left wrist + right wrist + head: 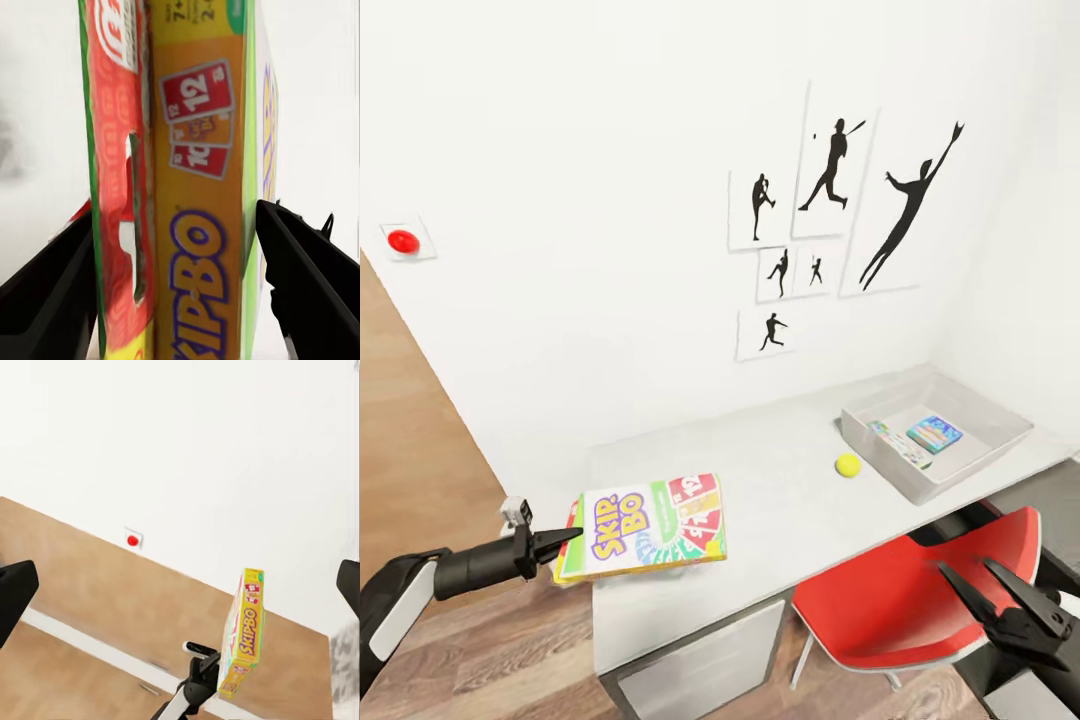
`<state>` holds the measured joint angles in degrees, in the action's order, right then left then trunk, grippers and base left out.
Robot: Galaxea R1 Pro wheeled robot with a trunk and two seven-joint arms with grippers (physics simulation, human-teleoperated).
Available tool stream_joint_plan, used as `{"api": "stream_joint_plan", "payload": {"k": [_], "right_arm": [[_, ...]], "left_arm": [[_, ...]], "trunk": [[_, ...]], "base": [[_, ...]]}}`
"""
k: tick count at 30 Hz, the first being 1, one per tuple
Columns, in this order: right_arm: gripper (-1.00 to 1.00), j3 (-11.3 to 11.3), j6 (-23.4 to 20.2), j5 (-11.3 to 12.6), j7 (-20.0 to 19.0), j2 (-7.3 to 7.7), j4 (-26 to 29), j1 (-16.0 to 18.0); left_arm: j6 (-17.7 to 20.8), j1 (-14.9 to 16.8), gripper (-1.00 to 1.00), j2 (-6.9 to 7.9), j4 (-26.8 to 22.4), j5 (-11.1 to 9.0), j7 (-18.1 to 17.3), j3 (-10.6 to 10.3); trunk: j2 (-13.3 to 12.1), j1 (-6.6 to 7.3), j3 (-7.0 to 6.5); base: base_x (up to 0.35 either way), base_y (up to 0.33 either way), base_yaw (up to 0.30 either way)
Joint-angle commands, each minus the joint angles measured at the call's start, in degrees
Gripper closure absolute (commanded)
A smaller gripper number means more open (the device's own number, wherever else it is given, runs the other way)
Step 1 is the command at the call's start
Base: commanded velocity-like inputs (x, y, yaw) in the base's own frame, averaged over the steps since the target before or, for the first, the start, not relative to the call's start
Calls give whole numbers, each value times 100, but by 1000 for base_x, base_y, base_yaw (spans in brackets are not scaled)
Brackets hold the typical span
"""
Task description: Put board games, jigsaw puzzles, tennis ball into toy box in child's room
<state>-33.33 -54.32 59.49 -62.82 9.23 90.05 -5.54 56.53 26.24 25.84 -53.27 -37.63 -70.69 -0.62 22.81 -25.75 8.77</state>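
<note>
The left gripper [565, 545] had its jaws closed on a pair of flat board games [650, 525] stacked together: a yellow box with orange edges printed "SKIP-BO" and, against it, a red-and-green one. In the left wrist view the two boxes [176, 187] sat edge-on between the black jaws, which pressed them from both sides. The stack was held roughly level, above the near left corner of the counter [780, 500], not resting on it as far as could be judged.

The right gripper [1000, 595] hung low over the red chair [900, 600] off the counter's near edge, its jaws spread wide with nothing between them.

At the far right end of the counter stood the toy box [1015, 432], a shallow pale bin. Inside lay a light blue game box [934, 433] and, beside it toward the bin's left wall, a thin multicoloured sheet [895, 445] that looked like a jigsaw puzzle; whether one or two sheets lay there could not be told. The tennis ball [848, 464] rested on the counter just beside the bin's left wall, outside it.

Judged from this, the task was at about its middle at most: one board game and at least one puzzle were already in the bin. Left to do: carry the two gripped games along the counter to its right end and lower them in, then pick up the ball and drop it in as well.
</note>
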Motion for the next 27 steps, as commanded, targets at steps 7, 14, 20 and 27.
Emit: {"api": "stream_joint_plan", "payload": {"k": [7, 14, 20, 27], "right_arm": [[-100, -419, -33, 3, -121, 14, -19, 0], [-100, -487, -25, -21, -133, 25, -44, 0], [-100, -697, -22, -25, -134, 21, -45, -1], [-100, -722, -18, -25, -134, 2, -44, -1]], "left_arm": [[309, 25, 100, 93, -617, -19, -384, 67], [347, 44, 100, 171, -855, -63, -434, 94], [347, 48, 100, 162, -886, -23, -429, 84], [347, 48, 100, 157, -887, -11, -428, 88]], "trunk": [[11, -4, -43], [11, -4, -88], [11, -4, -95], [11, -4, -108]], "base": [[0, 0, -206], [0, 0, -195], [0, 0, -43], [0, 0, -33]]}}
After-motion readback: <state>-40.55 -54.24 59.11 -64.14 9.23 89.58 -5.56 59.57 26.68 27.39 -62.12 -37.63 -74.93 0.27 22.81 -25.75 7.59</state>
